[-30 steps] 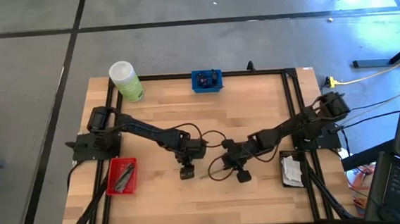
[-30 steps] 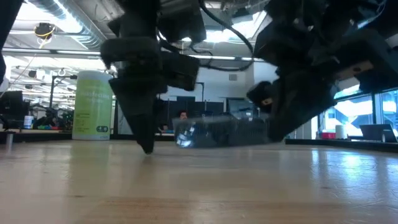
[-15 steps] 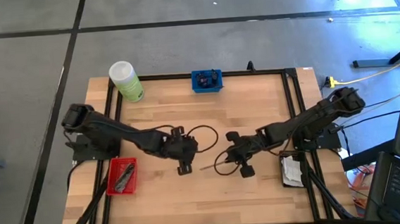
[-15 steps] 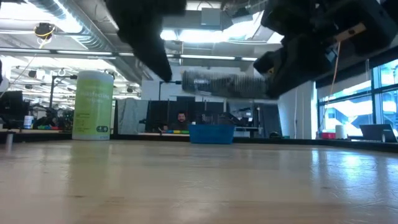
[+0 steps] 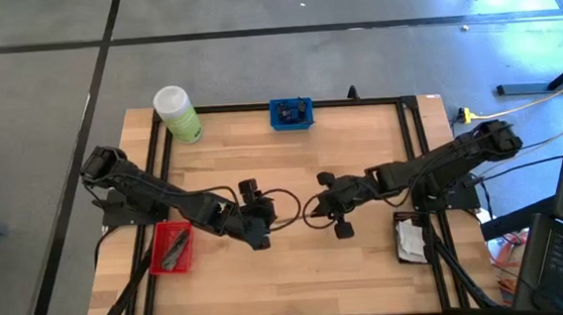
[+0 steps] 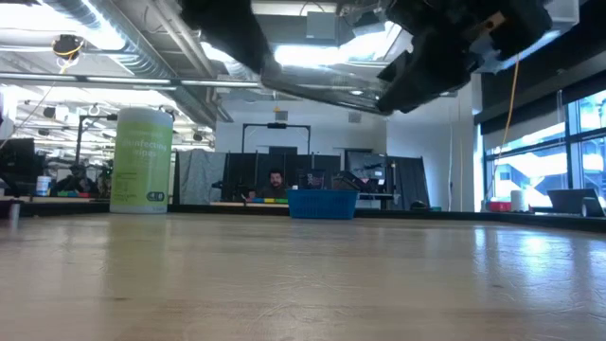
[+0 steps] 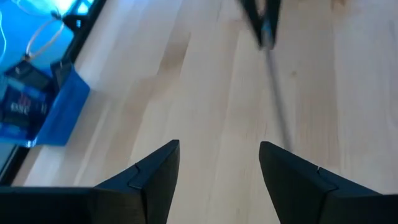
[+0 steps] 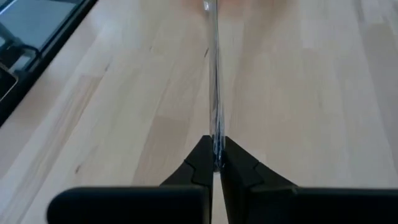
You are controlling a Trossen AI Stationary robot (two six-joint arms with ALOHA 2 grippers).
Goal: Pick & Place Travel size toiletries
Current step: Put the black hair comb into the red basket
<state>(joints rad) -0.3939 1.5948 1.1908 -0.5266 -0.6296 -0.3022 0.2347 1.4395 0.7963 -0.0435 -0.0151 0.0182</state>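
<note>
A clear packet [image 8: 215, 81] is seen edge-on in the right wrist view as a thin, glassy strip with faint bluish glints, running straight forward from the fingertips over the pale wooden table [image 5: 360, 142]. In the low view it shows as a long, translucent, slightly sagging band [image 6: 317, 87] held up in the air above the tabletop, near the middle of the table. It is pinched at one end by the right gripper [image 8: 215, 163], whose two dark fingers are pressed together on it. In the left wrist view the same strip [image 7: 275, 99] is seen as a thin grey line ahead of the left gripper [image 7: 219, 155], whose fingers are spread wide with nothing between them. In the high view the left gripper [image 5: 258, 237] is placed just left of the table's centre and the right gripper [image 5: 329, 206] just right of it, the two near each other but apart. A blue tray [image 5: 290, 114] stands at the far edge, a light-green bottle [image 5: 177, 114] at the far left corner, a red tray [image 5: 173, 248] at the near left, and a black tray [image 5: 409, 239] at the near right.
</note>
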